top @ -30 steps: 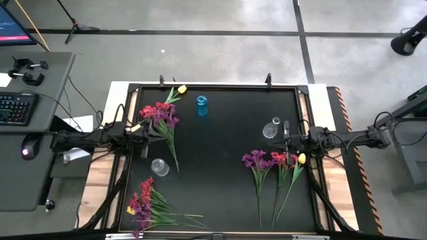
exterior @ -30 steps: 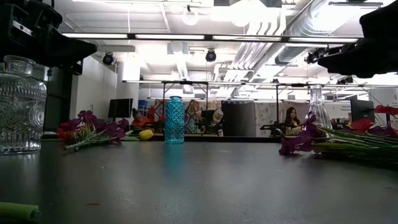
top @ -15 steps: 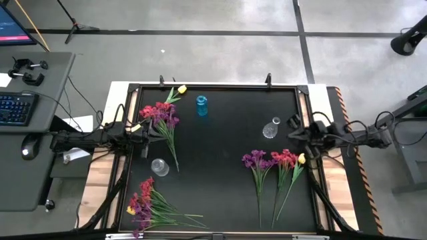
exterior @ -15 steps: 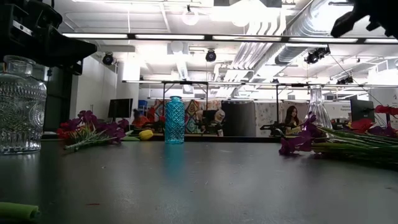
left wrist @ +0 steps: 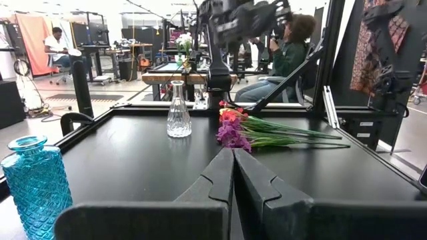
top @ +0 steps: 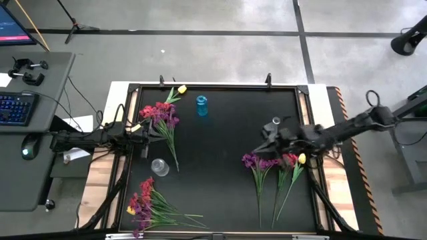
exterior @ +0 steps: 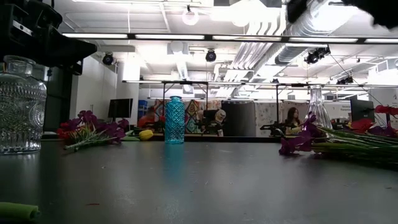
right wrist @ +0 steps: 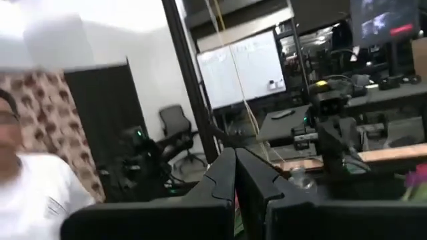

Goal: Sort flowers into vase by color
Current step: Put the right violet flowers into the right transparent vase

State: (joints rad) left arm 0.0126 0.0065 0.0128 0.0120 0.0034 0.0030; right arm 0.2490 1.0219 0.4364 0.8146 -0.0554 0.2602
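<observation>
Three flower bunches lie flat on the black table. One, of purple (top: 253,160), red (top: 285,159) and yellow (top: 301,159) heads, is at the right. A red-purple bunch (top: 159,113) lies far left, with a yellow bud (top: 181,89) beyond it. A third bunch (top: 141,203) lies near left. A blue vase (top: 201,105), a clear narrow-necked vase (top: 274,126) and a clear jar (top: 159,167) stand upright. My right gripper (top: 265,147) hangs shut in the air above the right bunch's heads, with its fingers (right wrist: 235,175) together. My left gripper (top: 144,138) waits shut (left wrist: 233,167) at the left edge.
A raised black rim (top: 213,86) frames the table. The middle of the table, between the blue vase and the right bunch, is bare. People sit at desks in the room behind (exterior: 291,118). A desk with a keyboard (top: 15,108) stands left of the table.
My right arm has swung out from the table's right edge toward the middle, and now stands over the right bunch beside the clear narrow-necked vase. In the low view it has risen to the top of the picture. The flowers and vases have not moved.
</observation>
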